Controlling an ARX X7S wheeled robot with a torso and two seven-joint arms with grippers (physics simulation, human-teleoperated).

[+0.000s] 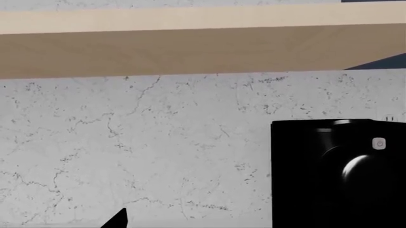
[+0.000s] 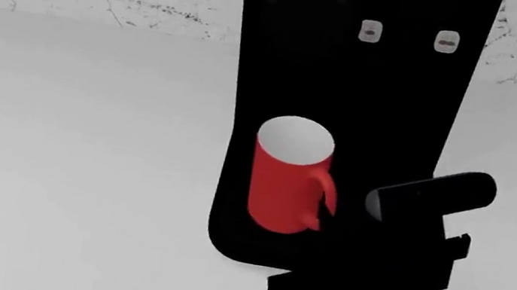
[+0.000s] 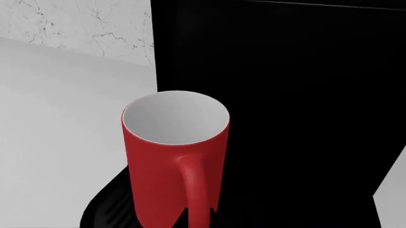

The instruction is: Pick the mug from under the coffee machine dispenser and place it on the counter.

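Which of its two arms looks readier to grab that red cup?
The right. Its claw sits beside the mug at the handle side, while the left wrist camera faces only wall and the coffee machine.

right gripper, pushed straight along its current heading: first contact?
Most likely the mug's handle: the right gripper points at the red mug, standing on the coffee machine base. The gap is hard to judge.

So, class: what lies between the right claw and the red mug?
Nothing separate. In the head view only the coffee machine's black base shows between the right claw and the mug, whose handle faces the claw.
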